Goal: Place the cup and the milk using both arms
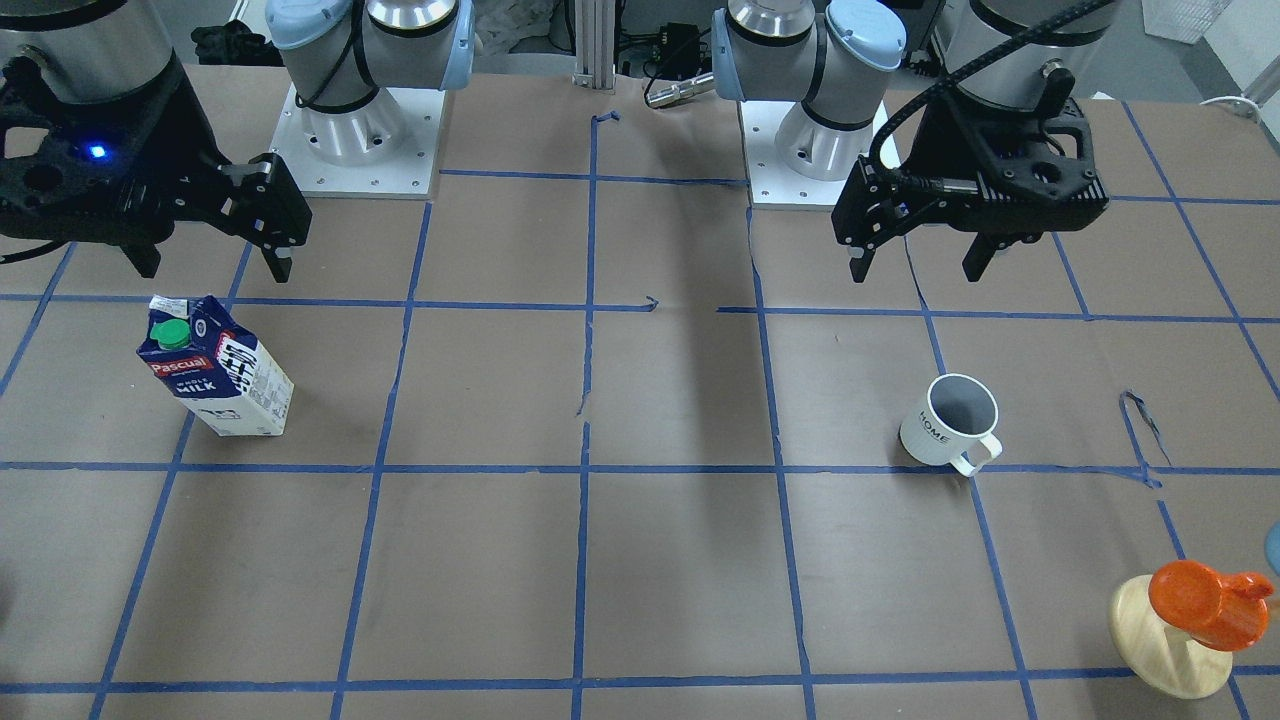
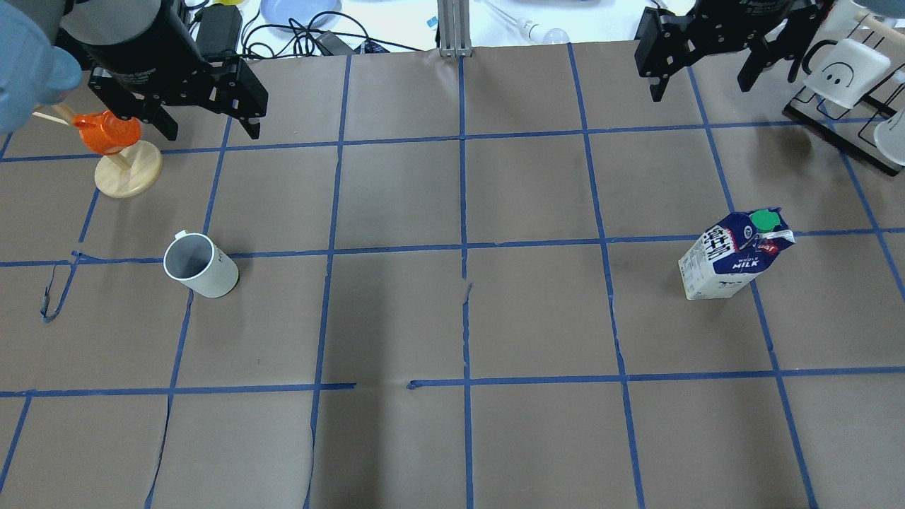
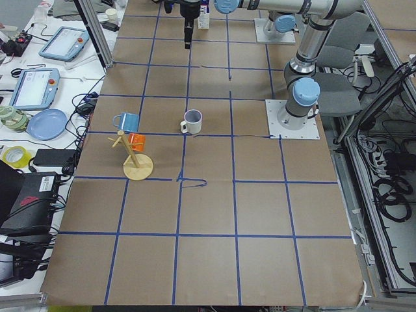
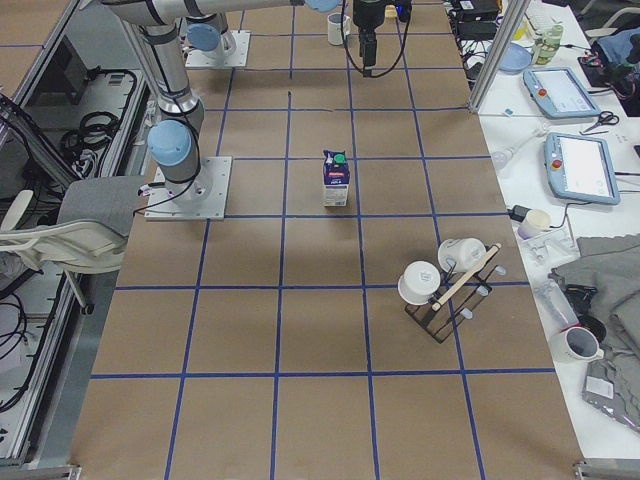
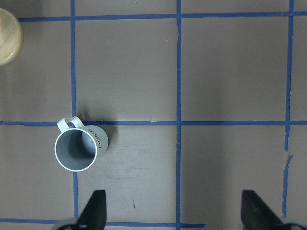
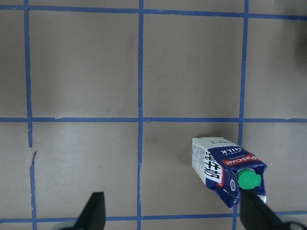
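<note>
2 upright items, cup (image 1: 945, 422), milk (image 1: 215, 372), left fingers (image 5: 94, 212) wide, right fingers (image 6: 94, 212) wide

On table (image 2: 396, 311): brown paper cover, blue tape grid (image 2: 463, 212), tape torn and peeling in some places.
Far left corner of table: wooden stand (image 3: 138, 169) on round base, orange cup (image 2: 106, 134) hung on one peg, blue cup (image 3: 127, 121) on the other.
Far right corner of table: black rack (image 4: 445, 300) with tilted wooden rod, white mugs (image 4: 418, 282) hung on it, one with a smiley face (image 2: 845, 74).
Beside table's far edge: blue plate (image 3: 47, 123), two tablet-like controllers (image 3: 32, 88), yellow tape roll (image 3: 14, 156), cables.
Beyond table's near edge: grey office chair (image 3: 341, 97).
</note>
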Tool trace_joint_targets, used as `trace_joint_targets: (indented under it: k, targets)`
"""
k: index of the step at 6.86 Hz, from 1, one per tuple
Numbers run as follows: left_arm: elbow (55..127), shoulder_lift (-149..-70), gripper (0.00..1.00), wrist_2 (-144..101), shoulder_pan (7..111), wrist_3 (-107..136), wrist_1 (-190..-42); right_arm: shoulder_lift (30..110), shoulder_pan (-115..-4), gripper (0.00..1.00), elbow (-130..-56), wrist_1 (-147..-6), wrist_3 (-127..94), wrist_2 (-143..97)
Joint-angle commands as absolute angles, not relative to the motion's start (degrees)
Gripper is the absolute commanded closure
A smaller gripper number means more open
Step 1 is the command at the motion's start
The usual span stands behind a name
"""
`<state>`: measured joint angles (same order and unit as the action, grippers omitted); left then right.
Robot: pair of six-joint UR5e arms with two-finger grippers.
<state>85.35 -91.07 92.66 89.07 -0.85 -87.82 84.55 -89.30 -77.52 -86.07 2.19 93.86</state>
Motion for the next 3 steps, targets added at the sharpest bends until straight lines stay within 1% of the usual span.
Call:
trace_joint_targets:
  k: [1,3]
  targets:
    - [85.3,-91.1,0.0,92.6,89.0,-0.8,-87.9,84.6,-89.3,0.0,-77.5,-86.0,2.2,93.9]
    - [86.3,-91.2,0.0,93.0,88.2,-1.8,-88.5,84.6,-89.3,0.0,-77.5,-86.0,2.2,93.9]
